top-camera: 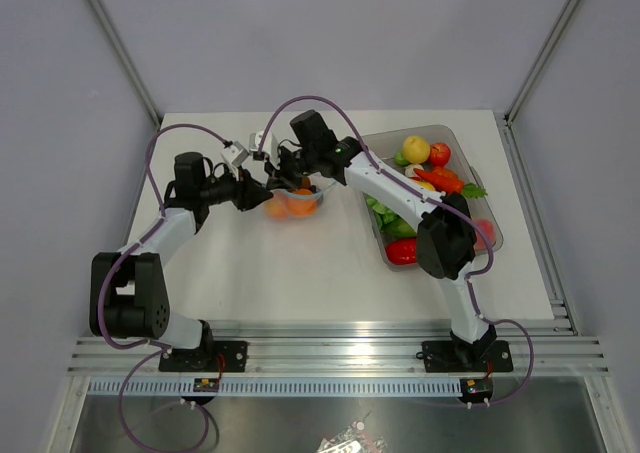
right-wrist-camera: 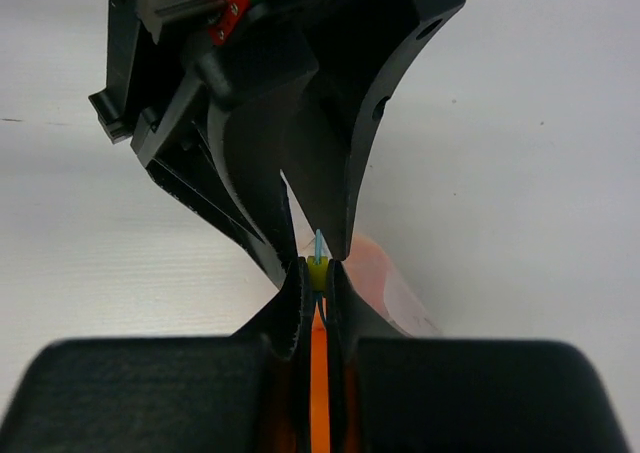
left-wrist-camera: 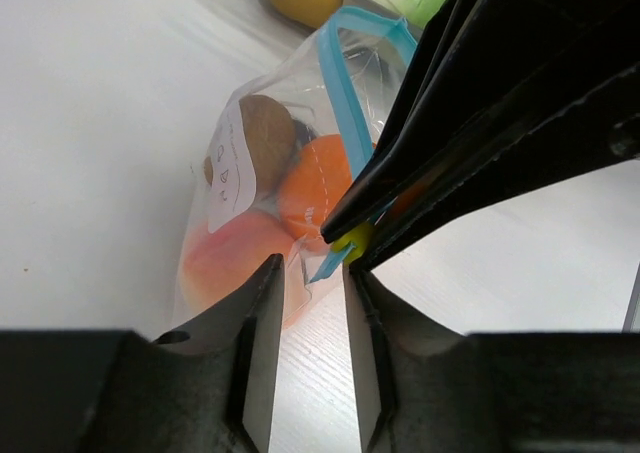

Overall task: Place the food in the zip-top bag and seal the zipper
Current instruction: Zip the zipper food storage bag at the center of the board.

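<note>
The zip-top bag (top-camera: 292,205) lies mid-table between both grippers. In the left wrist view the bag (left-wrist-camera: 245,188) holds a round orange (left-wrist-camera: 315,183), a pink-yellow peach (left-wrist-camera: 225,258) and a brown fruit (left-wrist-camera: 265,133). The light blue zipper (left-wrist-camera: 345,103) runs along its mouth. My right gripper (top-camera: 298,181) is shut on a yellow slider (right-wrist-camera: 317,271) at the near end of the zipper. My left gripper (top-camera: 262,195) is open in its wrist view (left-wrist-camera: 312,268). The bag's corner tip sits between its fingers (left-wrist-camera: 262,333) without being clamped.
A rigid grey tray (top-camera: 455,133) stands at the right with a lemon (top-camera: 416,149), a tomato (top-camera: 439,154), green lettuce (top-camera: 385,213) and a red pepper (top-camera: 402,251). The right arm reaches across the tray's left side.
</note>
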